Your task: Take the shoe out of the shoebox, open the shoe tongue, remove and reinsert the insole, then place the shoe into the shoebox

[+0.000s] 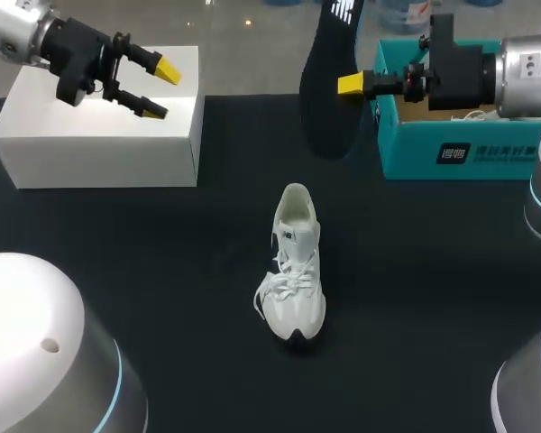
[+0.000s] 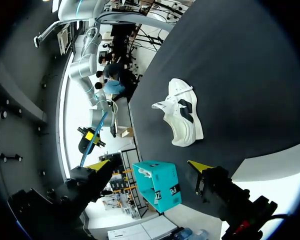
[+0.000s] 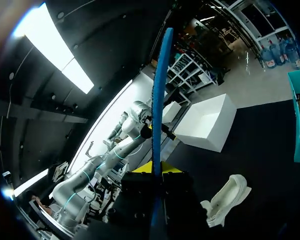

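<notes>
A white shoe [image 1: 294,271] stands alone on the black table, toe toward the front edge; it also shows ahead of the fingers in the left wrist view [image 2: 183,113] and beside them, at the lower right, in the right wrist view [image 3: 225,197]. My right gripper [image 1: 353,85] is shut on a dark insole [image 1: 328,81], held upright in the air left of the teal shoebox [image 1: 451,149]. In the right wrist view the insole [image 3: 159,100] rises edge-on, blue, from between the yellow tips of the right gripper [image 3: 155,169]. My left gripper [image 1: 153,88] hovers open and empty over the white lid, its fingertips [image 2: 103,164] wide apart.
The white shoebox lid [image 1: 99,131] lies at the back left, seen too in the right wrist view [image 3: 207,122]. The teal shoebox [image 2: 158,186] stands open at the back right with white paper inside. The black table [image 1: 162,271] surrounds the shoe.
</notes>
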You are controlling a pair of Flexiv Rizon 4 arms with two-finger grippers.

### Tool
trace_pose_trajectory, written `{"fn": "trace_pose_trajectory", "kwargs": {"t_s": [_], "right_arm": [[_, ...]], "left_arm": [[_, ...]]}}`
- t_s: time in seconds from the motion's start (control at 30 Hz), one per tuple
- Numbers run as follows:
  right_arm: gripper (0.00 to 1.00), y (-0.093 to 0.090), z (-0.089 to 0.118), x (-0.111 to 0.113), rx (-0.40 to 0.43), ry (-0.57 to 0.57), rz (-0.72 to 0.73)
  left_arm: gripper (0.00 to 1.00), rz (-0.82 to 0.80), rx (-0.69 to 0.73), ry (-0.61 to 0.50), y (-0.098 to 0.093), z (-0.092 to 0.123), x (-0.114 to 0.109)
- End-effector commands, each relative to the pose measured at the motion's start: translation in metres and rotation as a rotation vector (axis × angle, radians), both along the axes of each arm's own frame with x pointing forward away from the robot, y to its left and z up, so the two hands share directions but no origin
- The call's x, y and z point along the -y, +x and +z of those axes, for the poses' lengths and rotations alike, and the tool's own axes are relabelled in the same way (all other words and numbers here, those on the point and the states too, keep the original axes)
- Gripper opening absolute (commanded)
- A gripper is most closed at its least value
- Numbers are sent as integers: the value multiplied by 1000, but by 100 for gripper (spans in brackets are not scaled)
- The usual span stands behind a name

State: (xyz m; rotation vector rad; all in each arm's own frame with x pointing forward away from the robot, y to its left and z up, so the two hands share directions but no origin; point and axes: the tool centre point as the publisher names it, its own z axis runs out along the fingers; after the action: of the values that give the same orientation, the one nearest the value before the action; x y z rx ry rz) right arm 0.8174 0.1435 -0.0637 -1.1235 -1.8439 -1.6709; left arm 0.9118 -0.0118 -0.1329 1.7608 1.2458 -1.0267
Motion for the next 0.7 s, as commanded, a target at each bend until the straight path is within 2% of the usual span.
{"fn": "trace_pose_trajectory", "kwargs": {"t_s": [0.03, 0.17, 0.23, 0.5, 0.7], "right_arm": [[0, 19, -19, -2, 98, 35, 38], [0, 43, -34, -2, 192, -11, 88], [0, 52, -40, -2, 238, 14, 103], [0, 80, -65, -6, 247, -13, 114], [0, 86, -94, -24, 241, 9, 116]], "left_arm": [[100, 2, 2, 3, -1, 0, 0], [100, 2, 2, 3, -1, 0, 0], [100, 2, 2, 3, -1, 0, 0], [100, 2, 2, 3, -1, 0, 0], [100, 2, 2, 3, -1, 0, 0]]}}
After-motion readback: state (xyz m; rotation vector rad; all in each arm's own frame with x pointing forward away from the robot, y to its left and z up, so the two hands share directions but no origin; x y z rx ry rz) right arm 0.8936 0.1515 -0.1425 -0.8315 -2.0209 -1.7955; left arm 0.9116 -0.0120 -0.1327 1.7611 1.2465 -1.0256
